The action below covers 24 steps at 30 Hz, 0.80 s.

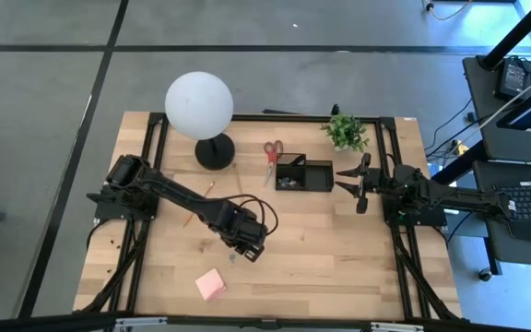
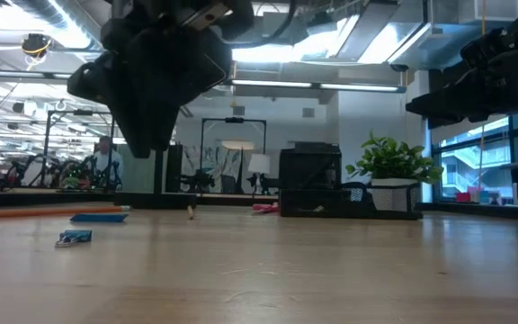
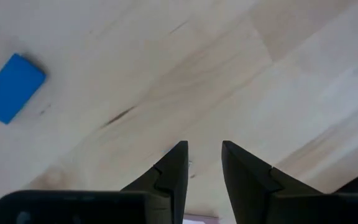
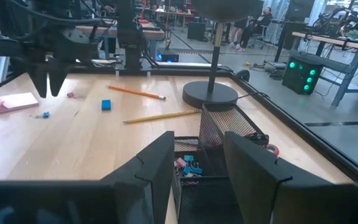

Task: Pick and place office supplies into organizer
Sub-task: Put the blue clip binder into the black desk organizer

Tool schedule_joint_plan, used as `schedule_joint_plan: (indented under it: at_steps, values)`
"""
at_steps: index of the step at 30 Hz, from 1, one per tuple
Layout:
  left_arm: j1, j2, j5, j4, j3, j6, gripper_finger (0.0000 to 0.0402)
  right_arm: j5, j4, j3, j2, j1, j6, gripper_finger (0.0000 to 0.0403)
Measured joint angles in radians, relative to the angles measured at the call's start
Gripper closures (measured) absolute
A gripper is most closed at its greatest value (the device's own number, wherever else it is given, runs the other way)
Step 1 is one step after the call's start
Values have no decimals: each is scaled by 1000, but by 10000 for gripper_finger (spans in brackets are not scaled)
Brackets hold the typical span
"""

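Now: left gripper (image 1: pixel 244 247) mid-table, fingers slightly apart, empty, hovering nr blue eraser (image 3: pixel 11 87).
Eraser prob. light, rubbery, grippy; pinch across short sides. Organizer (image 1: pixel 303 174) well apart.

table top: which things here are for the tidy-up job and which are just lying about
For the job:
black mesh organizer box
red-handled scissors
two wooden pencils
small blue eraser
pink sticky-note pad
small clip

Just lying about:
white globe lamp
green potted plant
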Motion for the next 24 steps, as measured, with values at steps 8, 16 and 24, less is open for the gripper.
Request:
schedule_joint_plan:
  at_steps: [8, 16, 24]
  values:
    - [-20, 0, -8, -66, 0, -169, 315, 0, 0, 0, 0, 0, 0, 258]
    - [-52, 0, -7, -112, 0, -235, 309, 0, 0, 0, 0, 0, 0, 258]
    - [-74, 0, 11, -111, 0, -332, 276, 0, 0, 0, 0, 0, 0, 258]
